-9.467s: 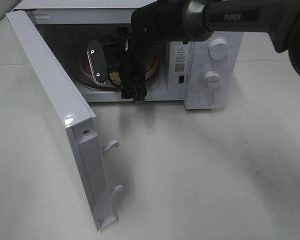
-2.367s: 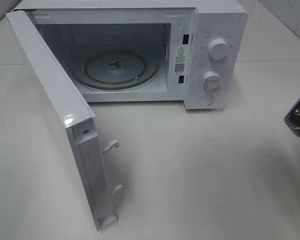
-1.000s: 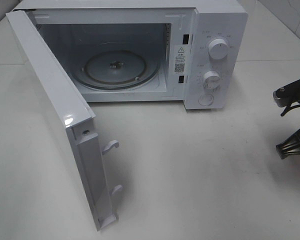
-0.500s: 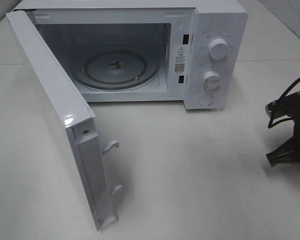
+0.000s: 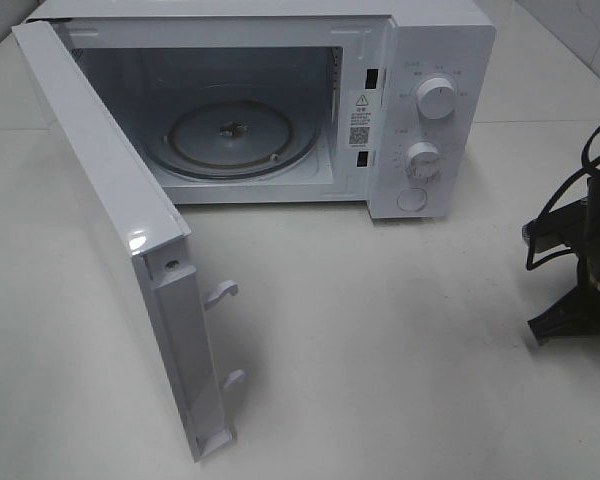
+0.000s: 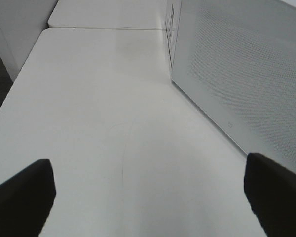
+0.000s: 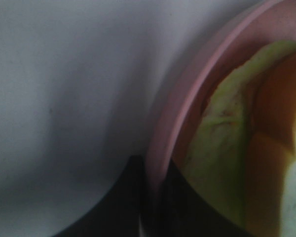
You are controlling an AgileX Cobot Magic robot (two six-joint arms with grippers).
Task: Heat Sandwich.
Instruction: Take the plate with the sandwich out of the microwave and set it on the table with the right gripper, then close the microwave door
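The white microwave point(image 5: 280, 100) stands at the table's point(image 5: 380, 350) far edge, its hard glossy door point(image 5: 110, 220) swung wide and the ribbed glass turntable point(image 5: 230, 140) bare. The smooth round pink plate point(image 7: 187, 113) is rigid, probably light, and is best taken by its rim; the right gripper point(image 7: 150, 197) is clamped on that rim, near the table's right edge. On the plate lies the sandwich point(image 7: 222, 148), pale yellow-green with an orange layer (likely soft and easily crushed). The left gripper point(image 6: 148, 192) hangs with jaws spread, empty, beside the perforated door panel.
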